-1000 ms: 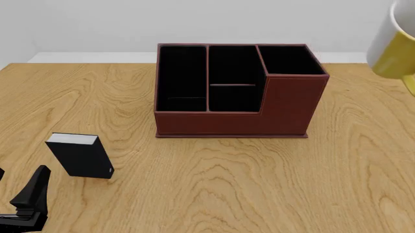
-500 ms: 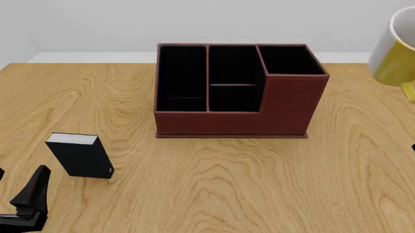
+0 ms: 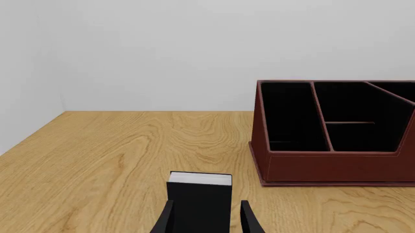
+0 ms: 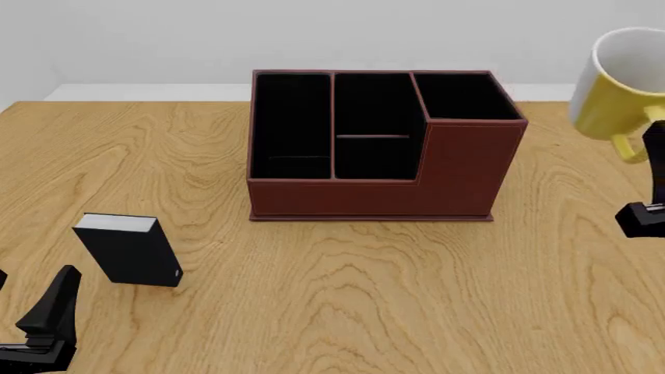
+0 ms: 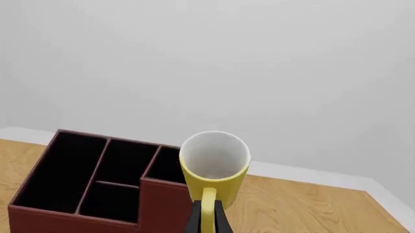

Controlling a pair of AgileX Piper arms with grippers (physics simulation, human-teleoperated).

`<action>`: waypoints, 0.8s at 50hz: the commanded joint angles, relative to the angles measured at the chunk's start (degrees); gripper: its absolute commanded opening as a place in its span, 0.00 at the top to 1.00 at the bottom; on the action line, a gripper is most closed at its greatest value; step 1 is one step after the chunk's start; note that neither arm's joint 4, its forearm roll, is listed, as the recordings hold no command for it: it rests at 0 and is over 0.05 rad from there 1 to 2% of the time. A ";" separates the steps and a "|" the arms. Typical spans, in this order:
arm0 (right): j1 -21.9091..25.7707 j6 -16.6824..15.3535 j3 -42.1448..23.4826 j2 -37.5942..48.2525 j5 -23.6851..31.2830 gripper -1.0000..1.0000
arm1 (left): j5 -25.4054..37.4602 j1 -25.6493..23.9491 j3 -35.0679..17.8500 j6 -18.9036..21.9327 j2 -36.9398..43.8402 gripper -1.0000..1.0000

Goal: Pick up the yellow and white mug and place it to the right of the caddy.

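The caddy (image 4: 385,148) stands on the wooden table (image 4: 364,296) toward its far side, a reddish-brown box with a stepped front. It has three black compartments: a long one on the left, a middle one crossed by a low divider, and a smaller raised one at the right rear. All three look dark and bare inside, with nothing showing in them in any view. The yellow and white mug (image 4: 624,82) is off the table, held up in the air to the right of the caddy and about level with its top edge. It is tilted so that its white inside faces the front camera, and that inside looks bare too.

The right gripper (image 5: 207,213) is clamped on the mug's yellow loop handle, its two dark fingers (image 5: 195,221) pressed against either side of the loop in the right wrist view. The mug body sits just beyond the fingertips, with the caddy behind and below it.

The left gripper (image 3: 204,221) rests low at the near left of the table, its fingers spread apart. A small black block with a white top (image 4: 130,248) stands just ahead of it, seemingly untouched by the fingers.
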 commanded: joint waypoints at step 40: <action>-6.76 3.62 6.33 7.68 -10.59 1.00 | 0.00 0.00 0.00 0.00 0.00 0.00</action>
